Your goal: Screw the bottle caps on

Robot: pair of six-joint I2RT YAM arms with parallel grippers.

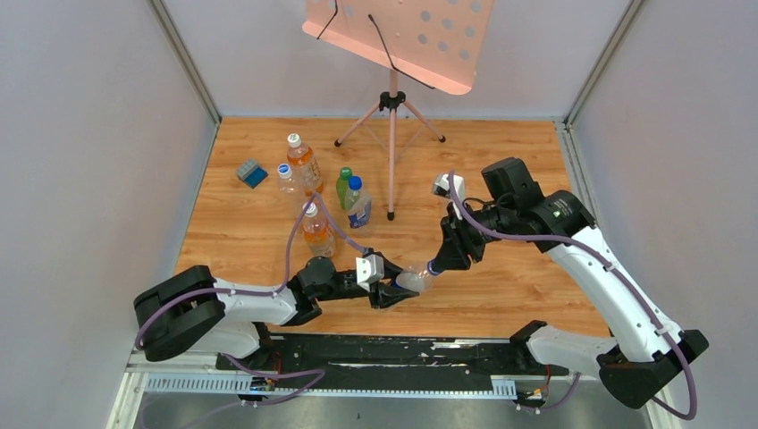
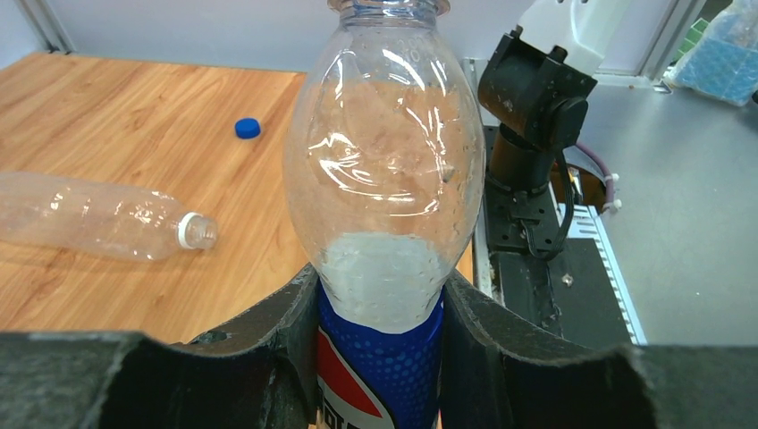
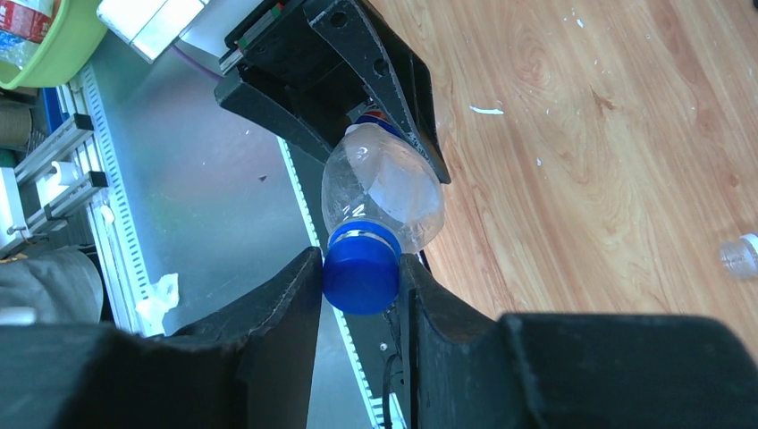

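Over the bench's near edge, your left gripper holds the Pepsi bottle, neck pointing into your right gripper, which pinches its blue cap.

Clear bottle in left tool

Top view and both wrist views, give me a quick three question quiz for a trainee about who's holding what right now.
1. True or false: the right fingers are closed on the blue cap at the neck of the clear bottle.
2. What grips that bottle's labelled body? A) the left fingers B) the right fingers C) nothing.
3. In the left wrist view, what colour is the loose cap lying on the table?
Key: 1 true; 2 A; 3 blue.
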